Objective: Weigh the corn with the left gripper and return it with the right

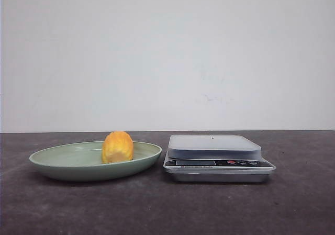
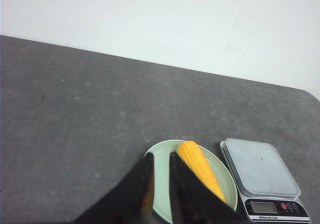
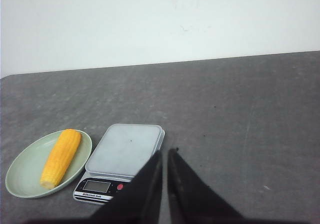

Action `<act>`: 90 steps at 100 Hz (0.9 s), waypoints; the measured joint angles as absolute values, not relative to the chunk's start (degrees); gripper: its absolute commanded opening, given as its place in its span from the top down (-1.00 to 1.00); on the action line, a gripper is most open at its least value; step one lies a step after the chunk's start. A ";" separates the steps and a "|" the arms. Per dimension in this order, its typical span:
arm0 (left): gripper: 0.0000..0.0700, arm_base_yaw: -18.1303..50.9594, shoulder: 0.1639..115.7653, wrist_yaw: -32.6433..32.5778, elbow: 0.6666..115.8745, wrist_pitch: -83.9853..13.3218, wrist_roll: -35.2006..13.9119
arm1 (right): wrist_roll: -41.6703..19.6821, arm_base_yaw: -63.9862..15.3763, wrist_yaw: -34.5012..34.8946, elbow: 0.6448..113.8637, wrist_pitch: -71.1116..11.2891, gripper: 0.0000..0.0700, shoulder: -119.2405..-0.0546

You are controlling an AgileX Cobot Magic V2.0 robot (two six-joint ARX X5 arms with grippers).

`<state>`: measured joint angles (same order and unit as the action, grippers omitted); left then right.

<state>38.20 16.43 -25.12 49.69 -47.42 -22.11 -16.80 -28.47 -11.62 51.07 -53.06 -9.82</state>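
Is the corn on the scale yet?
No. The corn lies in the green dish; the scale platform is bare.

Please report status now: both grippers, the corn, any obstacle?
Left gripper and right gripper both nearly shut, empty. Corn in green dish. Scale bare. No obstacle seen.

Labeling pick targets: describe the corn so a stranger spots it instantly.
On the dark grey table, left of the silver digital kitchen scale, sits a shallow pale green oval dish. The yellow-orange ribbed corn cob lies inside it, the only brightly coloured thing there and the only thing in the dish.
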 measured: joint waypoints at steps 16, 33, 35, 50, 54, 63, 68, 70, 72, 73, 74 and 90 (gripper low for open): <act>0.97 38.22 16.43 -25.12 49.69 -47.42 -22.06 | -16.80 -28.47 -11.62 51.07 -53.04 0.97 -9.82; 0.97 37.45 15.99 -25.12 49.69 -47.40 -22.06 | -16.80 -28.47 -11.60 51.07 -53.04 0.97 -9.82; 0.97 37.01 15.81 -25.12 49.69 -47.40 -22.02 | -16.80 -28.47 -11.62 51.07 -53.06 0.97 -9.82; 0.97 29.06 14.44 -24.86 48.49 -44.27 -20.29 | -16.80 -28.47 -11.62 51.07 -53.04 0.97 -9.80; 0.97 26.04 13.54 -23.53 46.94 -42.00 -19.81 | -16.80 -28.47 -11.62 51.07 -53.04 0.97 -9.80; 0.97 19.35 10.59 -17.26 40.97 -35.29 -17.41 | -16.80 -28.47 -11.62 51.07 -53.04 0.97 -9.80; 0.97 15.81 8.64 -12.40 36.71 -30.61 -15.55 | -16.80 -28.45 -11.62 51.07 -53.04 0.97 -9.80; 0.97 14.44 7.81 -10.46 34.89 -28.71 -14.83 | -16.80 -28.45 -11.62 51.05 -53.04 0.97 -9.80; 0.97 13.13 6.94 -8.62 33.04 -26.79 -14.17 | -16.80 -28.45 -11.62 51.07 -53.04 0.97 -9.80; 0.97 12.49 6.48 -7.75 32.10 -25.89 -13.89 | -16.80 -28.45 -11.62 51.05 -53.04 0.97 -9.80; 0.97 11.88 6.00 -6.90 31.16 -24.93 -13.63 | -16.80 -28.47 -11.62 51.07 -53.04 0.97 -9.80; 0.97 5.67 0.21 -2.63 17.30 -14.11 -11.33 | -16.80 -28.47 -11.64 51.07 -53.04 0.97 -9.80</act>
